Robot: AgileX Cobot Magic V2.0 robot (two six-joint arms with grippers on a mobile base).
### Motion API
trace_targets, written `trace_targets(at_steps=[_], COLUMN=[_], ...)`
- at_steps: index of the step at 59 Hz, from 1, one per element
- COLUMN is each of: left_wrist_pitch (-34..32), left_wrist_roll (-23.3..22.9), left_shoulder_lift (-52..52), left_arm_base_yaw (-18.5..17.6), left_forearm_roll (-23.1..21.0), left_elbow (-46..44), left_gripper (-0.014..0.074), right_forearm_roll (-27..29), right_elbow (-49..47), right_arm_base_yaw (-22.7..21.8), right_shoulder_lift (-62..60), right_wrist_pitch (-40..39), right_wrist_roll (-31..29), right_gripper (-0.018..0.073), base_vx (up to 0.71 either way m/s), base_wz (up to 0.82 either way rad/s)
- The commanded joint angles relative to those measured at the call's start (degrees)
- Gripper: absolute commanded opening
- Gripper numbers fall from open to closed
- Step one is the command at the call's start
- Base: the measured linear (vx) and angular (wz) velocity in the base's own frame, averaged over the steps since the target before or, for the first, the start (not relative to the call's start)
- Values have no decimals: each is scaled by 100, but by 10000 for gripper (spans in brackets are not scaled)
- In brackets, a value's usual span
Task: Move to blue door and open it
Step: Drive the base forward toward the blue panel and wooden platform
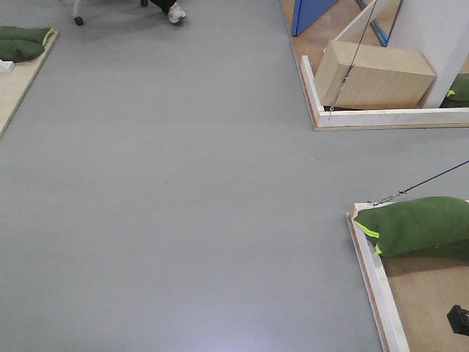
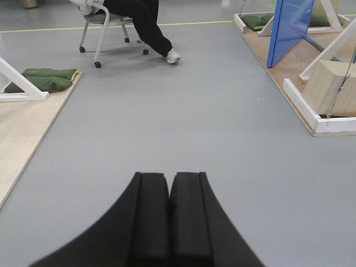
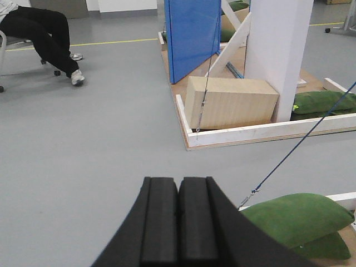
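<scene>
You're on grey floor (image 1: 161, 191). The blue door (image 3: 192, 36) stands far right, on the framed platform (image 3: 245, 135), just behind the pale wooden box (image 3: 231, 103). Your left gripper (image 2: 169, 186) and right gripper (image 3: 178, 189): pads pressed together, nothing held, both well short of the door.

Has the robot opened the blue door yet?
Not yet. Nothing looks done: the blue door stands far off across the grey floor. In hand: only the approach, with the left claw and right claw shut and empty. Left to do: drive up, reach it, open it.
</scene>
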Motion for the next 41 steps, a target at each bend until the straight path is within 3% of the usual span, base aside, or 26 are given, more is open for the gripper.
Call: trace_targets(at_steps=[1, 23, 41], left_wrist_pitch=[-461, -461, -461], left_wrist_roll=[-37, -37, -37], left_shoulder_lift=[-105, -99, -99], left_arm_base_yaw=[-15, -81, 227], left_forearm_roll=[-12, -12, -13], left_elbow=[-154, -154, -154], left_gripper=[73, 73, 73], right_forearm_roll=[-42, -42, -42], right_elbow=[3, 3, -2], right_arm_base_yaw=[-33, -129, 639], right_shoulder_lift=[-86, -117, -117], right_wrist_pitch=[-448, -443, -405], right_wrist_roll=[-15, -15, -15], right_gripper=[8, 8, 8], base_vx=[5, 11, 21], base_wz=[3, 7, -10])
